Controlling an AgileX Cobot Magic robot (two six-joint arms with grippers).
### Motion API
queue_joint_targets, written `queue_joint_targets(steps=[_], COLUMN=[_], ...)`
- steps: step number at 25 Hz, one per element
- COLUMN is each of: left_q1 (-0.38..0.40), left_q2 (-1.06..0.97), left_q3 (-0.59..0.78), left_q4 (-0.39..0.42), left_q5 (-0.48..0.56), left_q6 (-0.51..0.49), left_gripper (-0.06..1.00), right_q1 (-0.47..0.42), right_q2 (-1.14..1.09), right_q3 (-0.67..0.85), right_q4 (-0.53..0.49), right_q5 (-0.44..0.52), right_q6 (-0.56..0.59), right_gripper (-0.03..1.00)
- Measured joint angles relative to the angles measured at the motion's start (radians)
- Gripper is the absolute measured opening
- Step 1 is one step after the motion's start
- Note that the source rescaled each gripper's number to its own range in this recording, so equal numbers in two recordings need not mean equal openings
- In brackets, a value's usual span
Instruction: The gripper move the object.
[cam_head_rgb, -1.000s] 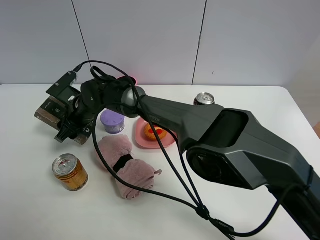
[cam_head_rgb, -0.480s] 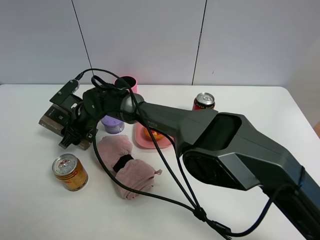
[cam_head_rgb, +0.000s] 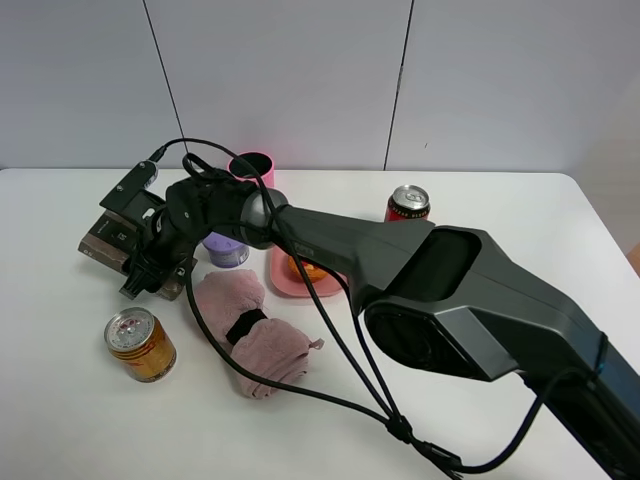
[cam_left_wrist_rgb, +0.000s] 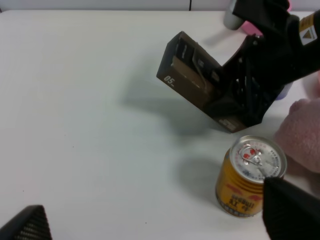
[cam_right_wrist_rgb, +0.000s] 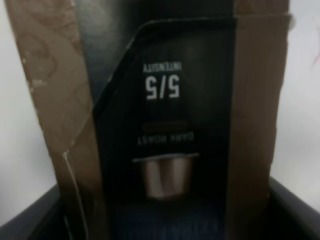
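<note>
The object is a long dark brown carton (cam_head_rgb: 98, 240) at the left of the white table. My right gripper (cam_head_rgb: 150, 258) reaches across from the right and is shut on it. In the left wrist view the carton (cam_left_wrist_rgb: 192, 82) is tilted in that black gripper (cam_left_wrist_rgb: 255, 85) and casts a shadow on the table below. In the right wrist view the carton (cam_right_wrist_rgb: 165, 125) fills the frame between the jaws, with white "5/5" print on it. No straw shows. My left gripper (cam_left_wrist_rgb: 152, 197) is open and empty, well above the table.
A gold can (cam_head_rgb: 140, 345) stands just in front of the carton and shows in the left wrist view (cam_left_wrist_rgb: 250, 175). A pink towel (cam_head_rgb: 250, 330), purple cup (cam_head_rgb: 225, 248), pink plate (cam_head_rgb: 285, 280), pink cup (cam_head_rgb: 252, 168) and red can (cam_head_rgb: 407, 203) lie to the right.
My right gripper has sunk a little with the carton in it, uncovering the pink cup behind. Over the last half second it has barely moved.
</note>
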Motion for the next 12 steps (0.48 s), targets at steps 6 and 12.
queue_joint_targets(steps=[6,12], left_q1=[0.000,0.000], left_q2=[0.000,0.000], left_q3=[0.000,0.000], left_q4=[0.000,0.000], left_q5=[0.000,0.000], left_q6=[0.000,0.000], left_gripper=[1.00,1.00], right_q1=[0.000,0.000], right_q2=[0.000,-0.080], right_q3=[0.000,0.000], right_q4=[-0.001,-0.002], right_q5=[-0.102,-0.108], right_q6=[-0.003,-0.003], right_gripper=[0.60,0.67])
